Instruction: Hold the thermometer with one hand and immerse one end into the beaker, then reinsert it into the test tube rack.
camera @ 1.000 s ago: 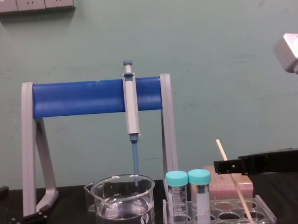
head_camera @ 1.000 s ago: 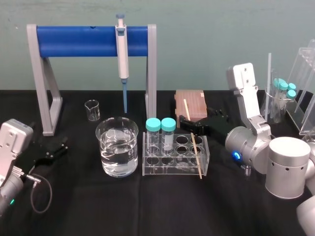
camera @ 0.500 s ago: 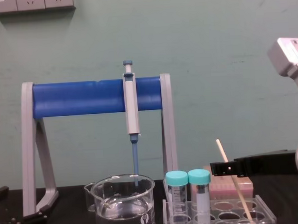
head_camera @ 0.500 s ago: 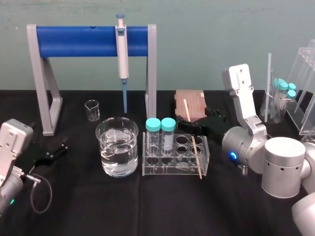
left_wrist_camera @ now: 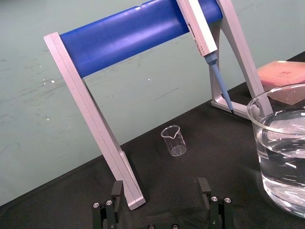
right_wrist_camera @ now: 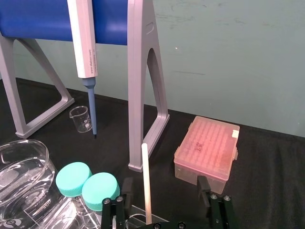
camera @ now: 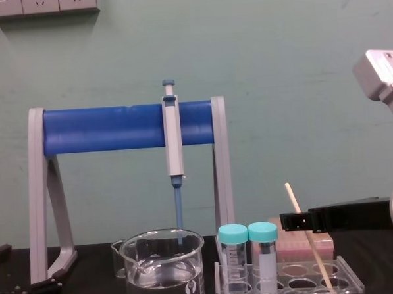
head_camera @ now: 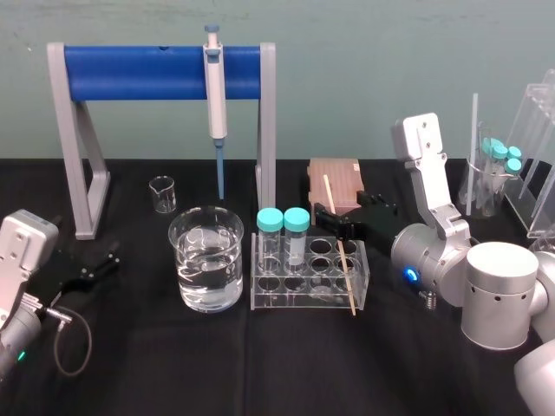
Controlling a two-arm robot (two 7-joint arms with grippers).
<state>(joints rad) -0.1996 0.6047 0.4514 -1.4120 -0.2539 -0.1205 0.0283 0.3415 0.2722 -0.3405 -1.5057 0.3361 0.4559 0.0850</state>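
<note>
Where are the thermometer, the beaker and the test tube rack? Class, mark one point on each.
thermometer [head_camera: 345,269], head view, lower shaft.
beaker [head_camera: 206,286], head view, front glass wall.
test tube rack [head_camera: 295,295], head view, clear front wall.

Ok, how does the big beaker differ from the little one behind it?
The large beaker is wider and taller than the small beaker. The large beaker holds water; the small beaker looks empty. The large beaker stands just left of the test tube rack; the small beaker sits farther back, by the blue stand. Both are clear, upright and spouted. The right gripper, open, brackets the thermometer above the rack.
</note>
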